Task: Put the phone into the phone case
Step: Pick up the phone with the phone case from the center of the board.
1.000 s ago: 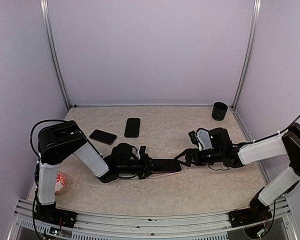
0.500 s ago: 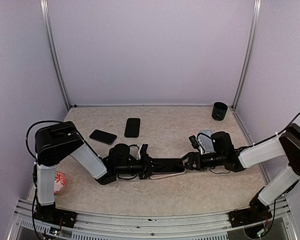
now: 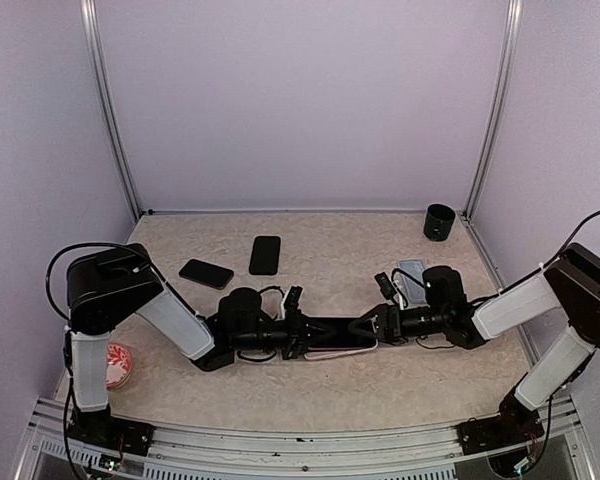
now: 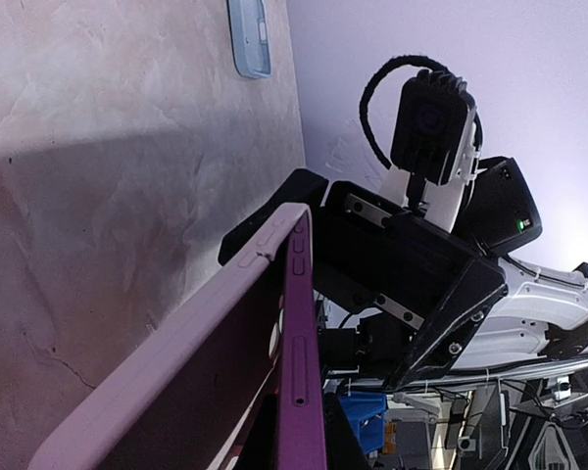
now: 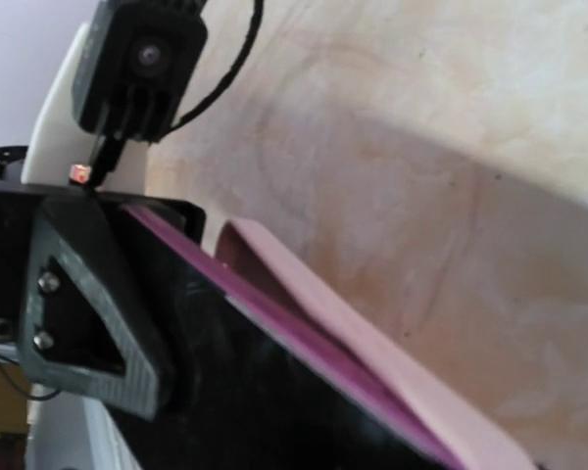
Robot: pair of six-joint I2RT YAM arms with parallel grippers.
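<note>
Pink phone case point(image 5: 372, 354) lies just below the centre of the top view, directly under the phone point(image 3: 330, 328), a black slab with a purple side edge that stretches left to right between the two arms. In the left wrist view the case and the phone's purple edge meet at the far end and spread apart toward the bottom of the frame. The right wrist view likewise shows the case's rim standing a little off the phone near the upper left. The phone is therefore only partly seated in the case. The left end effector point(image 3: 298, 335) is clamped tight on the phone's left end. The right end effector point(image 3: 365, 330) has its jaws spread wide to either side of the phone's right end, and I cannot tell whether its fingers touch it. Both arms lie low over the beige mottled bench point(image 3: 380, 400). Toward the upper left of the bench lie two more black phones point(image 3: 265, 255), well apart from the arms' work. A pale blue case point(image 3: 412, 270) lies just above the right arm, a black cup point(image 3: 439, 221) stands in the upper right corner, and a red-and-white object point(image 3: 120, 365) sits at the lower left.
</note>
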